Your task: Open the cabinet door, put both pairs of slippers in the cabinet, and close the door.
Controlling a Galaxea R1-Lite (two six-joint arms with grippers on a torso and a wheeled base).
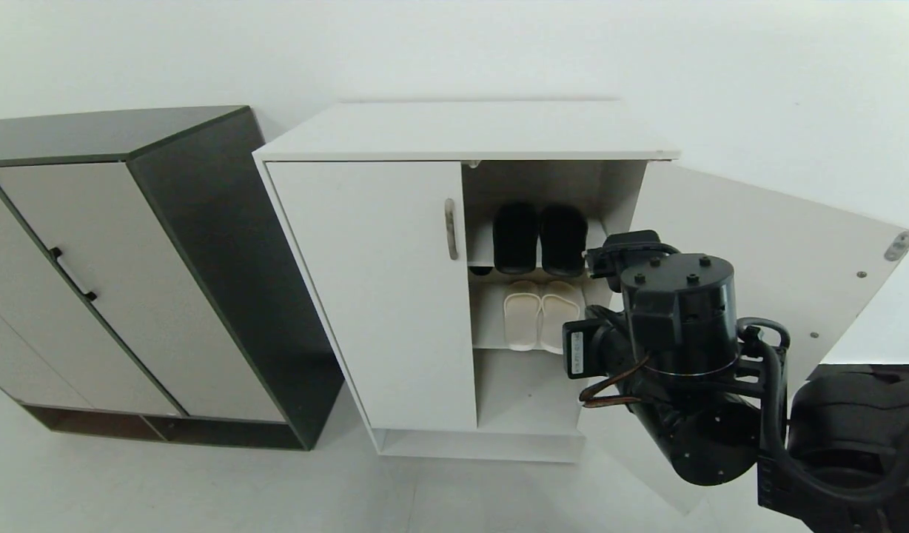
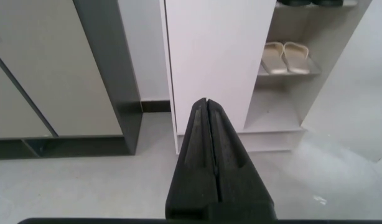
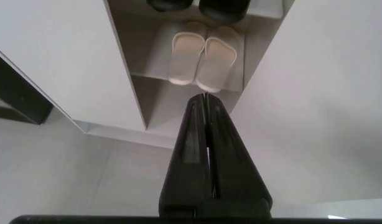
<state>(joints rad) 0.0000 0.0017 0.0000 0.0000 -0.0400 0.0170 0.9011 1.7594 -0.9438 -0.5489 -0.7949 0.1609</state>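
Two shelved pairs, black slippers (image 1: 539,238) above white slippers (image 1: 542,317), cabinet door (image 1: 758,252) open, left gripper (image 2: 206,102) and right gripper (image 3: 207,98) closed.

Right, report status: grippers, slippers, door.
Left gripper, right gripper shut, holding nothing. Black slippers upper shelf, white slippers shelf below. Right door open, right arm in front of it.

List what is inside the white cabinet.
Visible: black slippers on the upper shelf, white slippers on the shelf below. The closed left door hides the other half.
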